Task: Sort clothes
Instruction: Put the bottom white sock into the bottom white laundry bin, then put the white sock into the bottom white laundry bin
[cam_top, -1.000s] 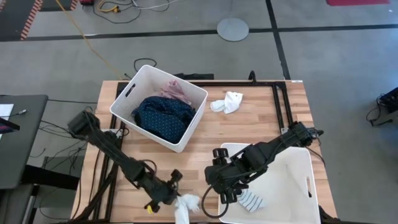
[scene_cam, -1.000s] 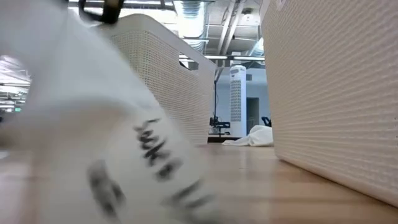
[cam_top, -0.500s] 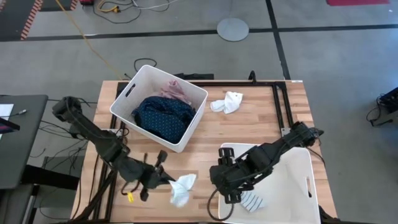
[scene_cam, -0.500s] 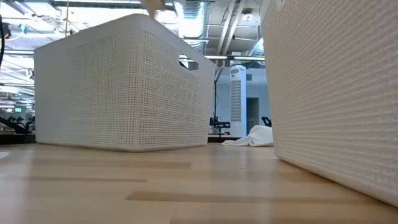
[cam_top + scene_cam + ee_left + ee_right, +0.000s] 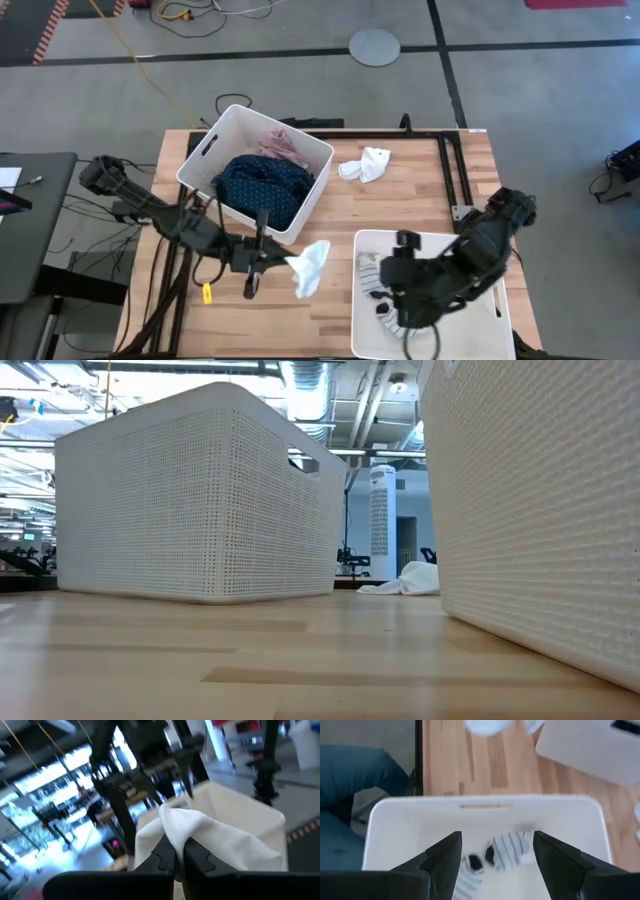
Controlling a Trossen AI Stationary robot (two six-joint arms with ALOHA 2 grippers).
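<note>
white sock (image 5: 309, 267) lifted by left gripper (image 5: 283, 262) — right gripper (image 5: 392, 300) now over bin (image 5: 500, 262)

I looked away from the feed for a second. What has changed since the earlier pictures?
The left gripper, shut on the white sock, carried it from the table's front edge up and back. The right gripper, open, moved from the right bin's left rim to over its inside, above the striped socks. Both bins and the white cloth stayed put.

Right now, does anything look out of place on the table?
Only one thing: a white garment lies loose on the table, outside both bins. The left pincer holds a white sock in the air; the right pincer hangs open over the socks' bin.
</note>
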